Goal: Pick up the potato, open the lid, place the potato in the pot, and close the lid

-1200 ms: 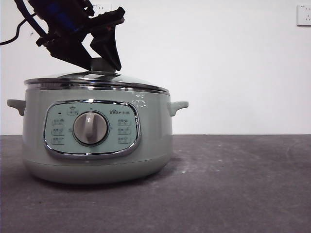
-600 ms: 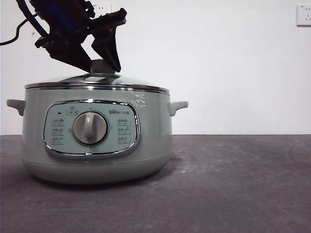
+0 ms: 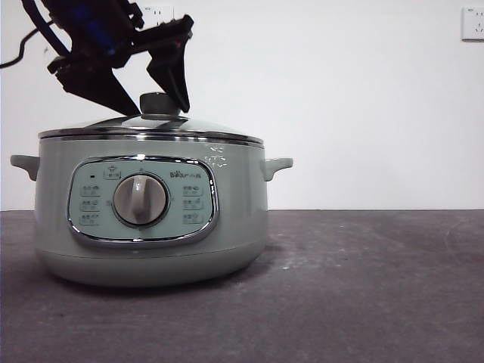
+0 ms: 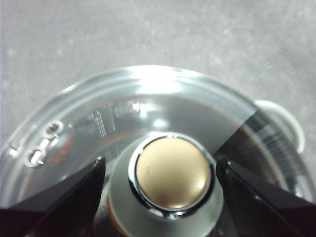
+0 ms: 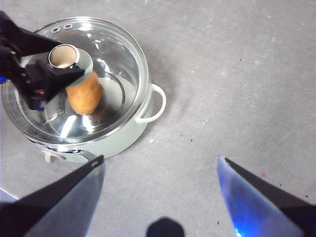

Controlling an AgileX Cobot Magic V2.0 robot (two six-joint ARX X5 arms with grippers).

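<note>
Front view: dark grey, speckled surface (image 3: 363, 295) under a plain white wall (image 3: 340, 98) with a socket plate (image 3: 473, 23) at the upper corner, and the pot (image 3: 151, 219) standing on it with the lid (image 3: 151, 127) seated on the rim. Left pincer (image 4: 170, 173) spread open either side of the lid's knob (image 4: 172, 173), not clamping it. Right pincer (image 5: 160, 170) wide open, high above bare grey surface beside the pot, with the potato (image 5: 84, 94) visible through the glass, lying inside.
</note>
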